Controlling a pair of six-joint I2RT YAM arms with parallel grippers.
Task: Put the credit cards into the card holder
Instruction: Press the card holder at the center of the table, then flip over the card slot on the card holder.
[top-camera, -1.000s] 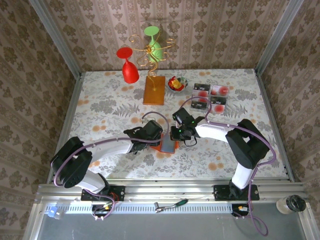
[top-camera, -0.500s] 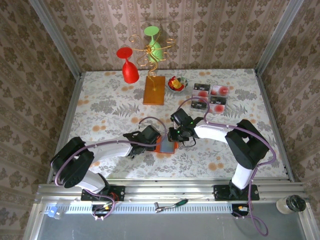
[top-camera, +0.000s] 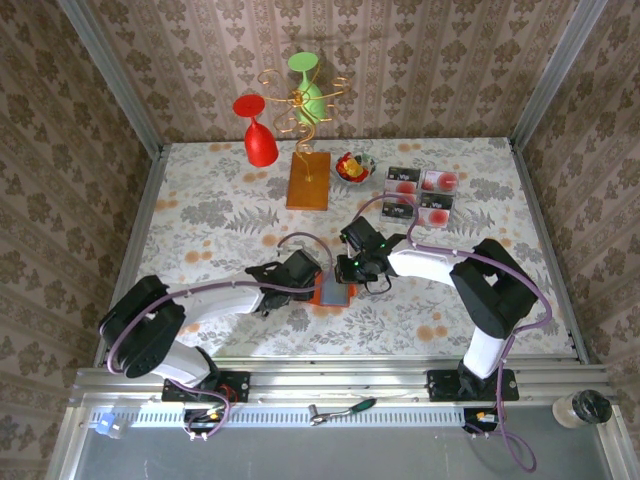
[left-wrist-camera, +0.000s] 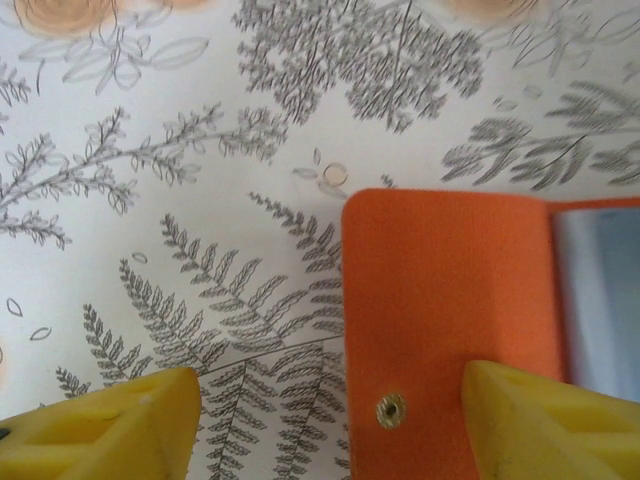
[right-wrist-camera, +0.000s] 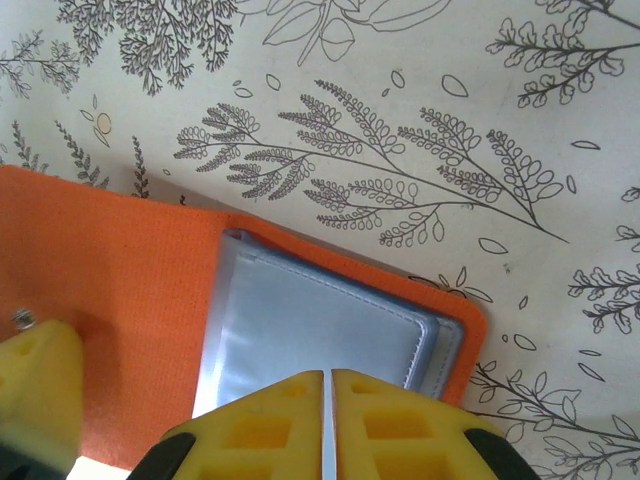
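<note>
Card holder (left-wrist-camera: 440, 290) underlies spread left end effector (left-wrist-camera: 330, 420), closed right end effector (right-wrist-camera: 322, 420).

The left gripper (left-wrist-camera: 330, 418) and right gripper (right-wrist-camera: 322, 402) crowd the card holder (top-camera: 336, 292) from both sides, the table (top-camera: 200, 205) lies bare leftward, and the wooden block (top-camera: 308, 181), bowl (top-camera: 354, 167) and credit cards (top-camera: 403, 177) line the back.

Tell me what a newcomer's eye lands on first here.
The orange card holder lies open at the near middle of the table, the left gripper open over its flap, the right gripper shut over its grey-blue panel. Behind, a red glass and a green glass hang on a gold wire stand, and four credit cards sit in a block at back right.
</note>
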